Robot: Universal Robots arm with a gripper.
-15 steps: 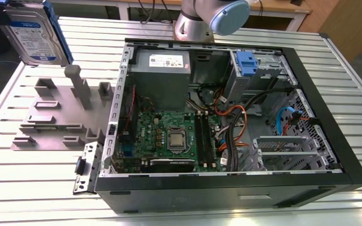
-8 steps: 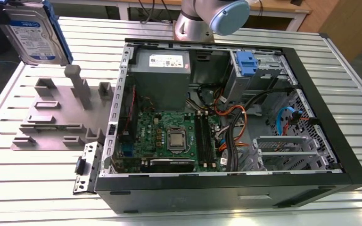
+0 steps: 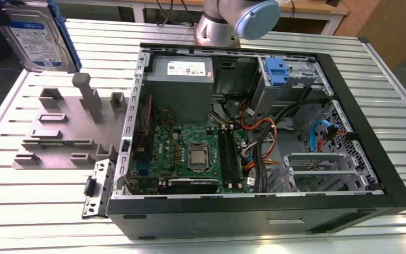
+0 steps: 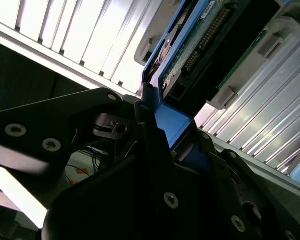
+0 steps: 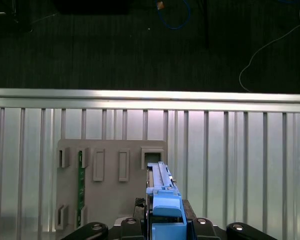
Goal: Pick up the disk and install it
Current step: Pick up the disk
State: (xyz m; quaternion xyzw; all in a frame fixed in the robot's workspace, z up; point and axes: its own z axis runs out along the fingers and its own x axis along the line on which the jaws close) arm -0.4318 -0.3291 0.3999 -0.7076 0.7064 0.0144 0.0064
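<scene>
The disk (image 3: 37,34), a silver drive with a white-and-blue label and blue side rails, hangs above the table at the exterior view's far left, over the grey fixture (image 3: 62,127). In the first wrist view the disk (image 5: 162,192) shows edge-on, its blue rail end sitting between the black fingers of my gripper (image 5: 165,227). The second wrist view shows the gripper (image 4: 171,134) shut on that blue rail, with the disk's (image 4: 200,40) circuit-board side running away from it.
An open black computer case (image 3: 372,159) lies on the slatted metal table (image 3: 40,211), with a motherboard, cables and a drive bay holding a blue clip (image 3: 277,71). The arm's base (image 3: 221,26) stands behind the case. A green memory stick (image 5: 81,180) stands in the fixture (image 5: 110,200).
</scene>
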